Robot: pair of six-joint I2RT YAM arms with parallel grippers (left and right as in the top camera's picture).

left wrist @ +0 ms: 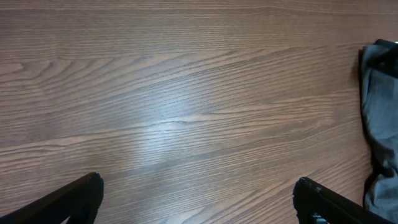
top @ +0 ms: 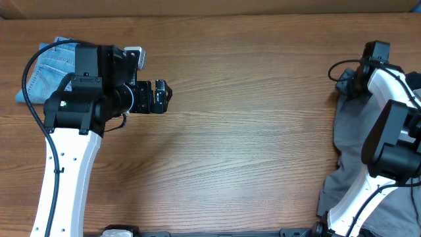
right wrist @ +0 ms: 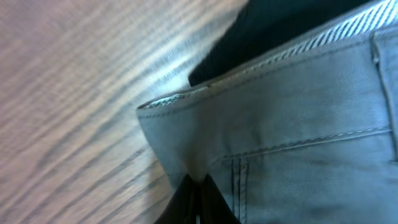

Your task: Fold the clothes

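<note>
- Wide grey-khaki shorts are seen bunched at the right edge of the wooden table, partly under the right arm.
- The right gripper is seen pinched together on the waistband edge of the grey-khaki shorts; the fabric is gripped at a fold just beside a belt loop.
- Double stitching and a pale twill inner band are visible along the waistband in the right wrist view.
- A dark area is seen behind the waistband; whether it is black cloth or shadow cannot be told.
- In the overhead view the right gripper is placed at the top end of the shorts pile.
- Small light-blue denim shorts are laid at the far left corner, partly covered by the left arm.
- The left gripper is held over bare wood, well apart from both garments.
- In the left wrist view its fingers are spread wide, with nothing held; the grey-khaki shorts are seen at the right edge.
</note>
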